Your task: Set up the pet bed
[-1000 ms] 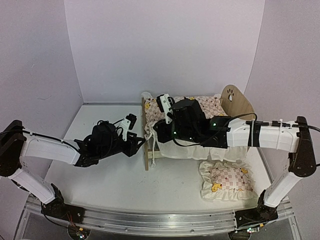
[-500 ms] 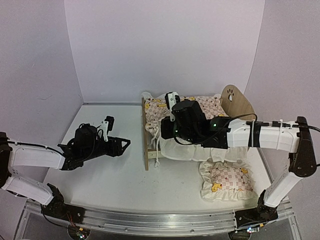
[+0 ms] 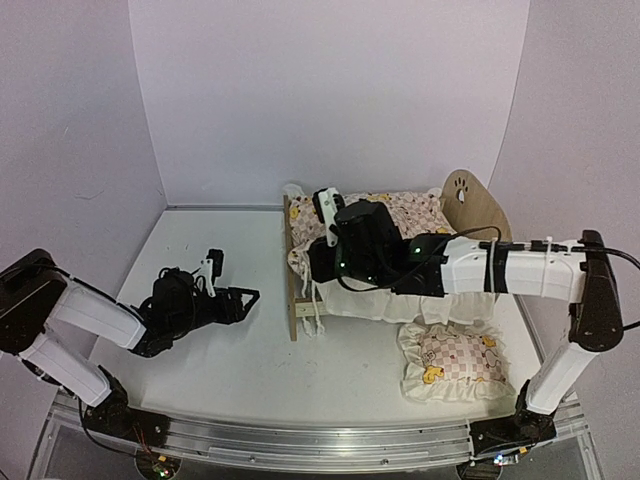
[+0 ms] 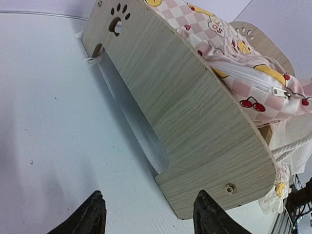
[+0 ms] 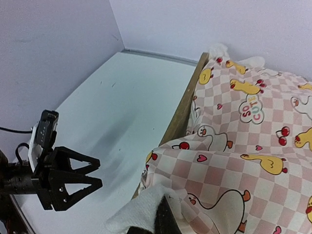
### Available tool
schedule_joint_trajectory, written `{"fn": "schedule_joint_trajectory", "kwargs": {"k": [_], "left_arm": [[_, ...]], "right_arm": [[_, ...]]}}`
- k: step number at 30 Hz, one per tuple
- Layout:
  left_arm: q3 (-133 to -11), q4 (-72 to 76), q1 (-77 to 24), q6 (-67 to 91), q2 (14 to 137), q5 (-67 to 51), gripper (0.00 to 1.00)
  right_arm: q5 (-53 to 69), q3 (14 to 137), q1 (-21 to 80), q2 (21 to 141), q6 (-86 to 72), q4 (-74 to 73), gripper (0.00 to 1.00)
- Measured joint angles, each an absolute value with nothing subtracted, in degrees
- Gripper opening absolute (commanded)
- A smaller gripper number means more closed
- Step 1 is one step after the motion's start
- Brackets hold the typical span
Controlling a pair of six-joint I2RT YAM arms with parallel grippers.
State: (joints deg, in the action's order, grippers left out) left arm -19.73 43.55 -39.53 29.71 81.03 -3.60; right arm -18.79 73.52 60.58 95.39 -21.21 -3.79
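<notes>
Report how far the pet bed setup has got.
Done: the quilt lies over the pet bed. In hand: right fingers pinch the quilt's frilled edge near the footboard; left fingers open, empty, off the bed. Left: the pillow sits on the table beside the bed.

- Bright, soft, even light with a lilac cast fills all three views.
- Faint grey shadows lie on the surface (image 4: 44,161) beside the bed (image 4: 195,136).
- The left hand (image 4: 150,217) shows dark, slightly blurred fingertips (image 4: 95,217) at the frame's bottom edge.
- The quilt (image 5: 141,207) frill is out of focus close to the right wrist lens.
- The top view is slightly soft.
</notes>
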Motion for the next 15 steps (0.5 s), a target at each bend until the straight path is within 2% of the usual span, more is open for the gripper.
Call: {"fn": "schedule_joint_trajectory", "kwargs": {"k": [1,4,6,15], "left_arm": [[-19.6,45.2,-39.5,29.9,82.5,-4.6,0.62],[-19.3,48.6,-39.9,29.6,84.1,-5.8,0.78],[-19.2,51.0,-40.7,28.9,83.4,-6.1,0.82],[-16.9,54.9,-50.1,25.6,77.5,-4.3,0.84]], "right_arm": [[-18.3,73.6,60.6,96.6,-21.0,-3.9,0.00],[-18.0,74.7,60.6,99.9,-20.5,-4.8,0.00],[-19.3,75.8,60.6,101.5,-20.4,-6.3,0.00],[-17.7,79.9,60.6,102.7,-21.4,-9.3,0.00]]}}
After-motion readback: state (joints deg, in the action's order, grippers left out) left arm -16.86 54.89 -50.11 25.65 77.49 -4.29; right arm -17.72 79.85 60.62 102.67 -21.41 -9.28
